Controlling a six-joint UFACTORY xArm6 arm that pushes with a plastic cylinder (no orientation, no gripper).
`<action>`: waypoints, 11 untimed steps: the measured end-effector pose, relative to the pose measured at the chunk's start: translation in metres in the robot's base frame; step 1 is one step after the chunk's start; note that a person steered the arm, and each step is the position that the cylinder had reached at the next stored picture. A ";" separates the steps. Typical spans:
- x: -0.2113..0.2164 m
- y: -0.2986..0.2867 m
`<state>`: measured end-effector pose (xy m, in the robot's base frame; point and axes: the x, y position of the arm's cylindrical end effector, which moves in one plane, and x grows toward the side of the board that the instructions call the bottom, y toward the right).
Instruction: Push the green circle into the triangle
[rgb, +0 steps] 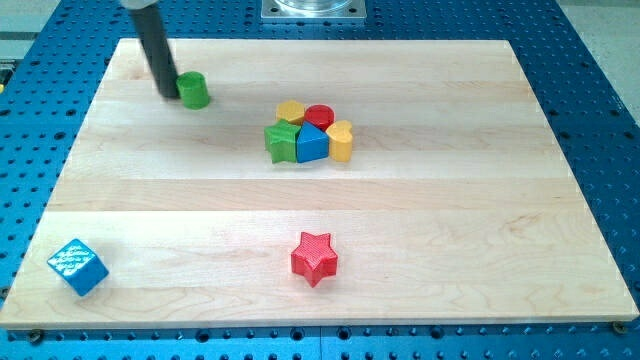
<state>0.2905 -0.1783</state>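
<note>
The green circle is a short green cylinder near the view's top left of the wooden board. My tip stands just to its left, touching or nearly touching it. The blue triangle lies near the board's middle, to the right of and a little below the green circle, inside a tight cluster of blocks.
Around the triangle sit a green star, a yellow hexagon, a red circle and a yellow heart. A red star lies low in the middle. A blue cube sits at the bottom left corner.
</note>
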 end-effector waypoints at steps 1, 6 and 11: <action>0.025 0.056; 0.159 0.054; 0.088 0.089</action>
<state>0.3787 -0.0896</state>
